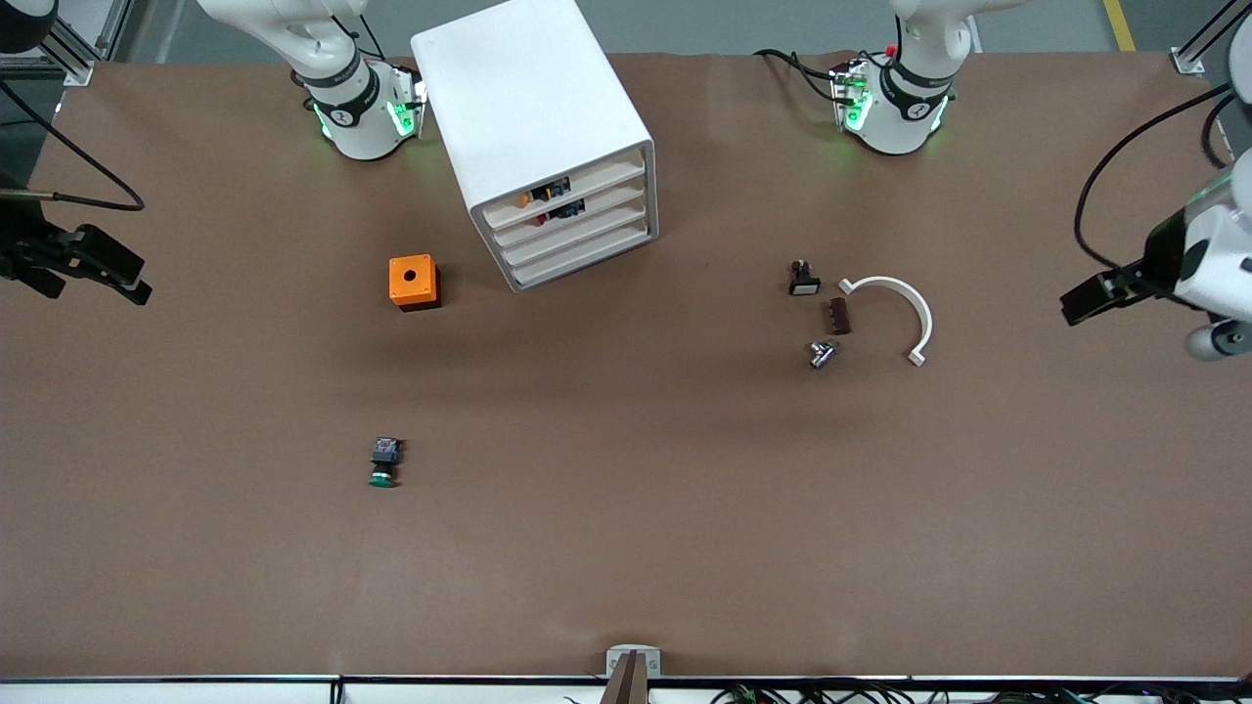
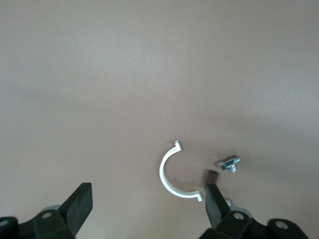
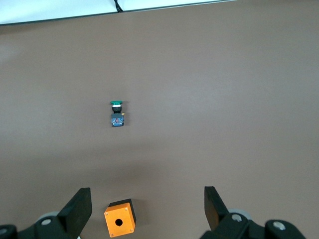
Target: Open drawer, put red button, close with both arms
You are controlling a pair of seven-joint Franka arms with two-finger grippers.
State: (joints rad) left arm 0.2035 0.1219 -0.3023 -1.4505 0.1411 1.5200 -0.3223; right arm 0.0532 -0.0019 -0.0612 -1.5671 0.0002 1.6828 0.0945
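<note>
The white cabinet stands between the arms' bases, and all its drawers look shut. The second drawer from the top shows a small red cap and a black-and-blue body through its cut-out front; this looks like the red button. My left gripper is open and empty in the air at the left arm's end of the table; it also shows in the left wrist view. My right gripper is open and empty at the right arm's end; in the right wrist view it is over the orange box.
An orange box sits beside the cabinet. A green-capped button lies nearer the front camera. Toward the left arm's end lie a white half ring, a brown block, a metal bolt and a black switch.
</note>
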